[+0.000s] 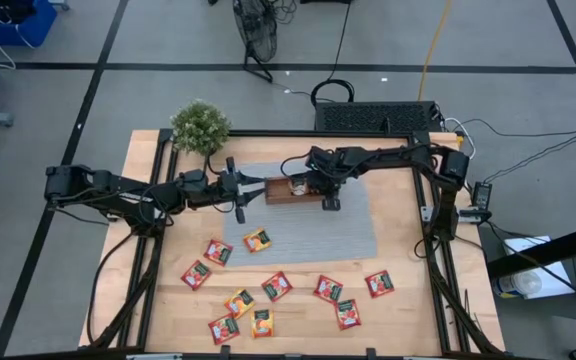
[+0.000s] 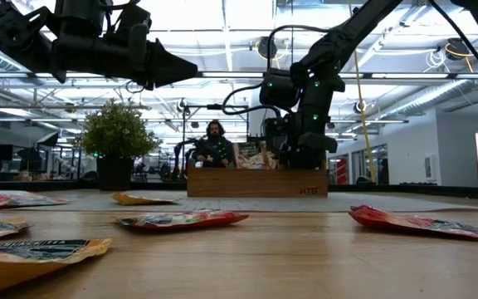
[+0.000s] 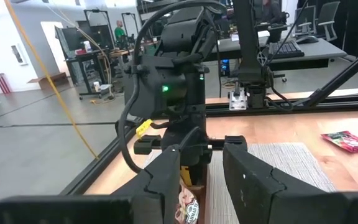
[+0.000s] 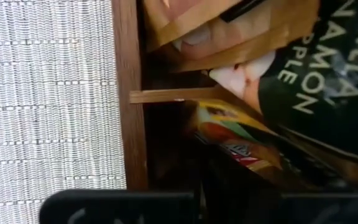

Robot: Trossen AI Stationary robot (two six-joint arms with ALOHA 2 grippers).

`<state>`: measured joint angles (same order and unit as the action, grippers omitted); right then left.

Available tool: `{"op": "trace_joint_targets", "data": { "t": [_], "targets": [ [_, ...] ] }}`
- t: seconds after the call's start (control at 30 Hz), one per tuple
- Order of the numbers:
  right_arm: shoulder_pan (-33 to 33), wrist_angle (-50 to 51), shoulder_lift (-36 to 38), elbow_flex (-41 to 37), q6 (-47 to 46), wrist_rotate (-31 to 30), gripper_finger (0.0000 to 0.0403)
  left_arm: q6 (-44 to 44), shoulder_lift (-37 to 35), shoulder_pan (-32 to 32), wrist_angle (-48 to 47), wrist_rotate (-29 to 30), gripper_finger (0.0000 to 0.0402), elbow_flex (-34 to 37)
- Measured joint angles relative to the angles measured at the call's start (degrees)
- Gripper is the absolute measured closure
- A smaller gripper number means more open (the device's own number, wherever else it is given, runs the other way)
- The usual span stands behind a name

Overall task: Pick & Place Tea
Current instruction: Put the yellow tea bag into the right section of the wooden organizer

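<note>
A brown wooden tray [image 1: 280,193] stands on the grey mat [image 1: 308,230], with tea packets upright in its compartments [image 4: 291,74]. Several red and orange-yellow tea packets [image 1: 276,286] lie flat on the wooden table in front of the mat. My right gripper [image 1: 322,192] points steeply down into the tray's right part [image 2: 301,162] and is shut on an orange-yellow tea packet [image 4: 235,140]. My left gripper [image 1: 258,188] hangs level, above and beside the tray's left end [image 2: 168,71]. It is open, with nothing between its fingers [image 3: 197,180]. My right gripper holds the orange-yellow tea packet by the end nearest its fingers [image 4: 253,163]; the gripper's own dark body hides the exact spot. The fingers come from above, slanting down. The packet's free end reaches down into a tray compartment beside a wooden divider [image 4: 166,95].
A potted plant [image 1: 200,127] stands at the table's far left corner. Black frame rails [image 1: 438,250] run along the table's sides. The loose packets cover the near half of the table [image 2: 181,219]. A person [image 2: 214,141] sits far behind the table.
</note>
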<state>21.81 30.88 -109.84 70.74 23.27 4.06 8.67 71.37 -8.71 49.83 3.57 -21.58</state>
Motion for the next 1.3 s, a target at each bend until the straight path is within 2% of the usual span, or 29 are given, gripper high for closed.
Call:
{"op": "trace_joint_targets", "data": {
  "t": [0.47,0.93,1.2,1.3],
  "targets": [
    [-4.16,-3.34,6.54,-0.31,-11.10,-15.89,0.0403,-0.18,0.02,0.00,-0.34,0.00,0.0275,0.00],
    [-6.22,0.67,8.56,-0.26,-14.01,-16.25,0.0403,-0.78,0.02,0.02,-1.71,0.00,0.0275,0.00],
    [-6.17,2.58,8.56,-0.24,-8.84,-16.30,0.0403,-0.94,0.02,0.02,-2.11,0.00,0.0275,0.00],
    [-6.15,2.84,9.05,-0.24,-7.26,-18.06,0.0403,-1.00,0.02,0.02,-2.11,-0.01,0.0275,0.00]
  ]
}}
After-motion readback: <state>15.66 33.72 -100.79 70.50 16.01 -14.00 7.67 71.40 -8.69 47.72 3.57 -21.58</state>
